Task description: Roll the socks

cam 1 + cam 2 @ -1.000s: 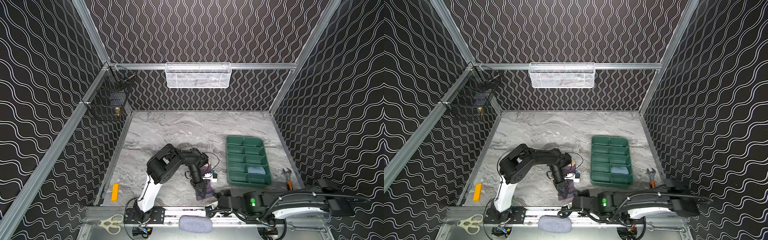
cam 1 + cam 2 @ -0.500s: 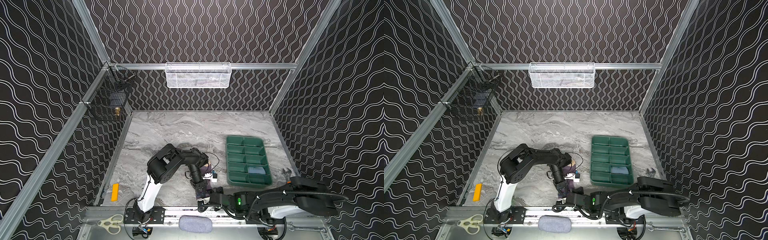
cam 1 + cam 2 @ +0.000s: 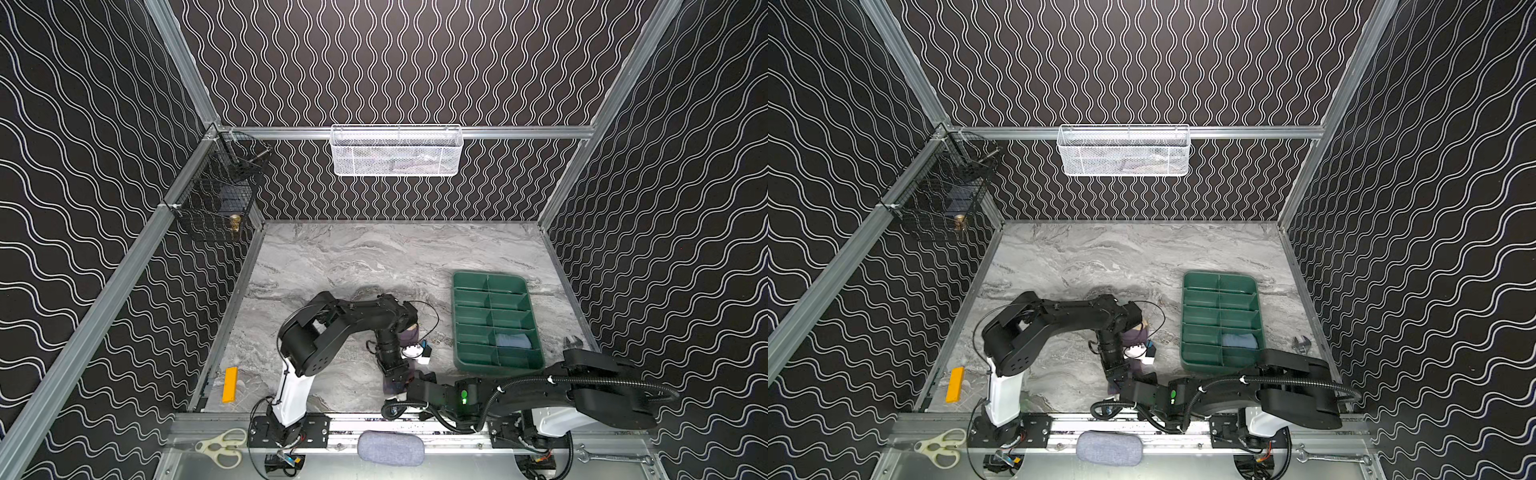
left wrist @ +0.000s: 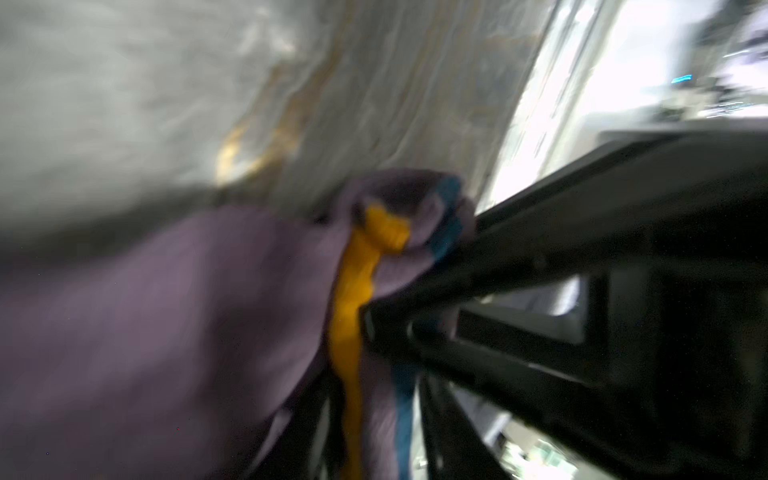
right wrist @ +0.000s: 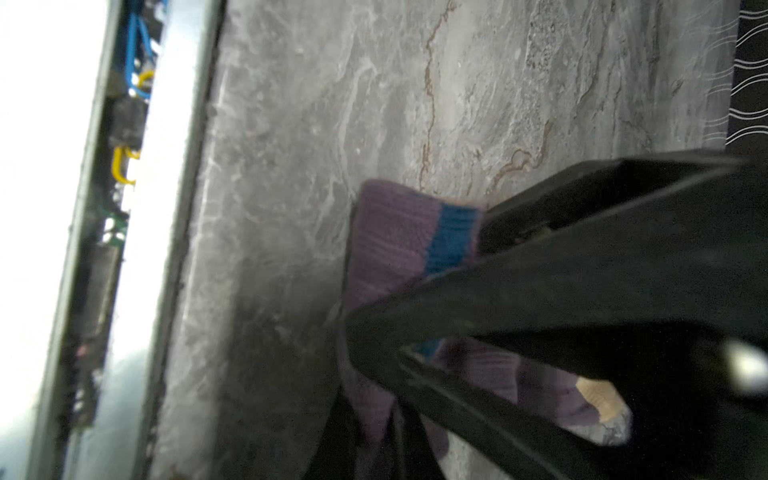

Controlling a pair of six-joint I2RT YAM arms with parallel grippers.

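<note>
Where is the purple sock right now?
In both top views the purple sock lies near the front edge of the table, around the middle, left of the green tray; the right gripper pinches its blue-striped end.

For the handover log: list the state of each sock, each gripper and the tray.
purple sock: looks unrolled, striped cuff end pinched.
light blue sock: bundled, lying in one tray compartment.
green tray: flat, other compartments look empty.
right gripper: shut on purple sock.
left gripper: at purple sock; open or shut unclear.
</note>
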